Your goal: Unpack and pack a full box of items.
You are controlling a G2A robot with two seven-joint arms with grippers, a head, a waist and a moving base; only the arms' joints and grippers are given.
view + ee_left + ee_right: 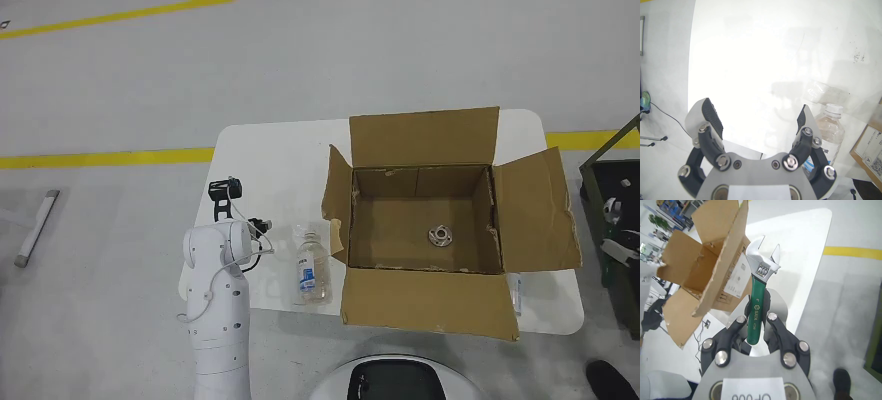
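Note:
An open cardboard box (520,225) stands on the right half of the white table (270,150); a small metal part (440,236) lies on its floor. A clear water bottle (312,265) lies just left of the box. My left gripper (228,192) hangs open over bare table left of the bottle (831,128), nothing between its pads (712,115). My right gripper (758,298) is shut on the green handle of an adjustable wrench (762,262), held in the air off the table's right side, beside the box's outer flap (687,262).
A crumpled clear plastic bag (817,91) lies on the table beyond the bottle. A dark green rack (612,230) stands right of the table. A shoe (842,381) is on the floor near the table's front right corner. The table's left end is bare.

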